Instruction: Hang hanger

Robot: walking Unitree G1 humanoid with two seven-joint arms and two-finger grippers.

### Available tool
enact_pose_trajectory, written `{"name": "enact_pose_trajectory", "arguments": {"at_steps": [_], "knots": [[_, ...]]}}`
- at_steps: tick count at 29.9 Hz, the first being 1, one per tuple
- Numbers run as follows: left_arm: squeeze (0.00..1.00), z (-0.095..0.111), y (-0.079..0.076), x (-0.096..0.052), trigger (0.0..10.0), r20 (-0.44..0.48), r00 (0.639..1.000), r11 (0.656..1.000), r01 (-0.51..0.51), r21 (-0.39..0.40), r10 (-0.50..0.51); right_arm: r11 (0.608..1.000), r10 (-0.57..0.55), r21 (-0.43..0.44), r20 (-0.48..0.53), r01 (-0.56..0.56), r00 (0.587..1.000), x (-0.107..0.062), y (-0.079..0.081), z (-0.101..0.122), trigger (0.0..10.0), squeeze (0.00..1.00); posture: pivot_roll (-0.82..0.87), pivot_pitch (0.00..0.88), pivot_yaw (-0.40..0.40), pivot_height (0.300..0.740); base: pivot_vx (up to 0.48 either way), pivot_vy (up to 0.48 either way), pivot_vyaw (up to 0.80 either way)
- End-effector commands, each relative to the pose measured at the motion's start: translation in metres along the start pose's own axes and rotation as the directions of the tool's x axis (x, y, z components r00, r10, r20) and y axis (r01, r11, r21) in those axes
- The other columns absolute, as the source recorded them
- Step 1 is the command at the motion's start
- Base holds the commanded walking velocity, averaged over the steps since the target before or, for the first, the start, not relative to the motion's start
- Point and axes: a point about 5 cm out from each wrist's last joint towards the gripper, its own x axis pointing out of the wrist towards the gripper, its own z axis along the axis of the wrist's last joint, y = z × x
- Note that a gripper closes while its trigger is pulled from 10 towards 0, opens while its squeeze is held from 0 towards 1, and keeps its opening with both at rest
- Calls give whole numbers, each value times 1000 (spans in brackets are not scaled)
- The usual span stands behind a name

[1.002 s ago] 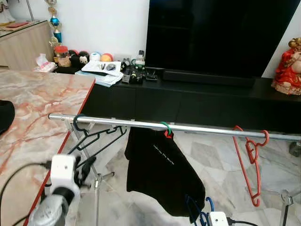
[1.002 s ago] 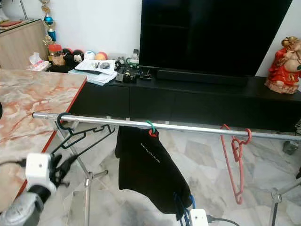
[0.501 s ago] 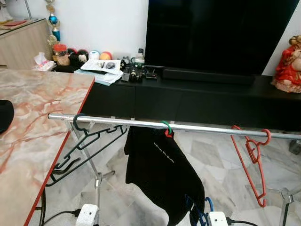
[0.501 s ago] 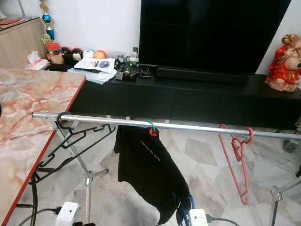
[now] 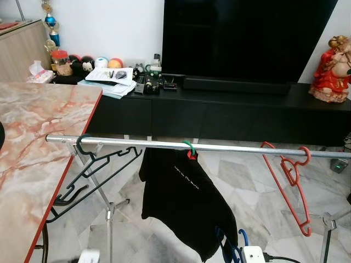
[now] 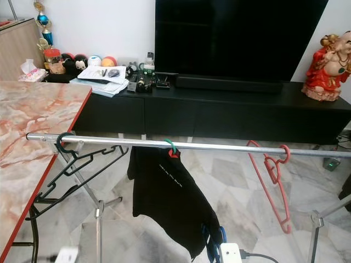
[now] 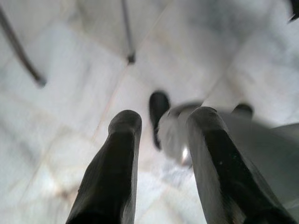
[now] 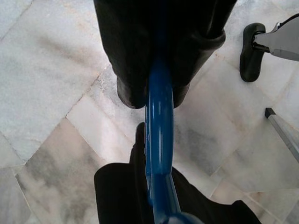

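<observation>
Right end effector (image 8: 156, 60) low, clamped on blue hanger (image 8: 159, 154).

White wall (image 5: 109, 27), black TV console (image 5: 230, 112), marble floor (image 5: 247, 175), marble table (image 5: 33, 142)

A silver rail (image 6: 219, 147) carries a black hanger (image 6: 71, 164), a black shirt (image 6: 164, 197) on a green-hooked hanger, and a red hanger (image 6: 270, 181). Behind stands a dark television (image 6: 241, 38). A marble table (image 6: 27, 142) lies at the left.

4 hangers (image 5: 96, 172); 1 rail (image 5: 230, 147); 1 shirt (image 5: 184, 205).
</observation>
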Motion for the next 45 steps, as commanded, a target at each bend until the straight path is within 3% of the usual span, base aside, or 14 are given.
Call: {"name": "enact_pose_trajectory", "arguments": {"at_steps": [1,5,7,12,27,45], "knots": [[0,-7,0,0,10000,-13,1000,1000,-25,1,25,1000,-10,5,11,10,1000,0,-2,2,10000,0,173,0,-99,740,0,0,0],[0,-14,-6,0,10000,-7,1000,1000,-18,-11,18,1000,-16,8,18,16,1000,0,-4,3,10000,0,166,0,-103,740,0,0,0],[0,-15,-7,0,10000,2,999,998,-34,-54,34,1000,-19,1,19,19,1000,-1,-5,3,10000,0,156,0,-101,740,0,0,0],[0,-18,-10,-1,10000,0,1000,999,-30,21,30,1000,-24,1,17,24,1000,-1,-5,2,10000,0,142,0,-88,740,0,-400,0],[0,-16,-9,1,10000,-8,1000,998,-21,55,21,1000,-24,6,17,24,1000,0,-2,1,10000,0,137,0,-70,740,0,-469,0],[0,-24,-8,-1,10000,-31,999,999,-41,16,41,1000,12,-9,59,-11,998,0,-1,6,10000,0,143,0,-82,740,0,0,0]]}}
